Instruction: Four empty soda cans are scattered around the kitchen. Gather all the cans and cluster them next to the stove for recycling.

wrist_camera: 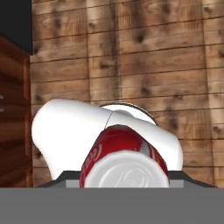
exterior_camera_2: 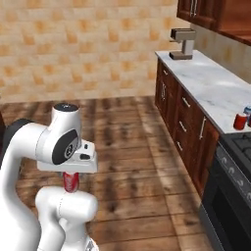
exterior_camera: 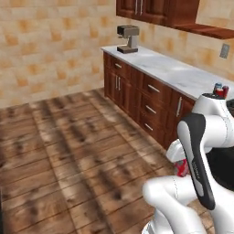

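The stove [exterior_camera_2: 234,166] sits far right, cut off at the edge, with three cans [exterior_camera_2: 240,120] beside it on the counter [exterior_camera_2: 211,83], ready for recycling. The gripper [exterior_camera_2: 71,177] pinches a red can [exterior_camera_2: 71,182], carried low over the floor. Its fingers are hidden.

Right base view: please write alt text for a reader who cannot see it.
The white arm's gripper holds a red soda can low over the wood floor. At right, three more cans stand on the marble counter beside the black stove.
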Available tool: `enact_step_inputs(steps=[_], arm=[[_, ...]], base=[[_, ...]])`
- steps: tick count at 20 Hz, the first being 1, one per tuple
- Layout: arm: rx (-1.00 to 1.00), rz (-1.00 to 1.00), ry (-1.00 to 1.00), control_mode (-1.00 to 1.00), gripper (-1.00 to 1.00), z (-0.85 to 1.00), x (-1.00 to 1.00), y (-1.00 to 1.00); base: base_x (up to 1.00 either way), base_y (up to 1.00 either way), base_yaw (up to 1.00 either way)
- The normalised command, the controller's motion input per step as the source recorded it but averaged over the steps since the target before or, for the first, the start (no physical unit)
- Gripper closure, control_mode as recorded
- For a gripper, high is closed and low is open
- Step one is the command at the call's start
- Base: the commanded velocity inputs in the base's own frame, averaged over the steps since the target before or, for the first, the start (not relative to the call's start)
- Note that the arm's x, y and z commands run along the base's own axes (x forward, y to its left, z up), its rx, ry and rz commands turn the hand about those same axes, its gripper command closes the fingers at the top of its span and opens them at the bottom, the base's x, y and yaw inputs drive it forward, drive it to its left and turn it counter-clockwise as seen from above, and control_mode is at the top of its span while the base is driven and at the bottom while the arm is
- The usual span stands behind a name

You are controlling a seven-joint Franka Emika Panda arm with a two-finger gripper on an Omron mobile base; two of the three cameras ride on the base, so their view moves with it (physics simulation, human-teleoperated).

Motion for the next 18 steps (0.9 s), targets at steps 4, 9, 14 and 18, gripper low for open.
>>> enact_step_inputs(steps=[4, 9, 14, 18], arm=[[0.00, 0.00, 0.00, 1.00, 1.00, 0.00, 0.00, 0.00], [0.00, 0.00, 0.00, 1.00, 1.00, 0.00, 0.00, 0.00], [0.00, 0.00, 0.00, 1.00, 1.00, 0.00, 0.00, 0.00], [0.00, 0.00, 0.00, 1.00, 1.00, 0.00, 0.00, 0.00]], base=[[1.00, 0.00, -0.14], [1.00, -0.06, -0.28], [0.66, -0.02, -0.67], [0.16, 0.03, -0.91]])
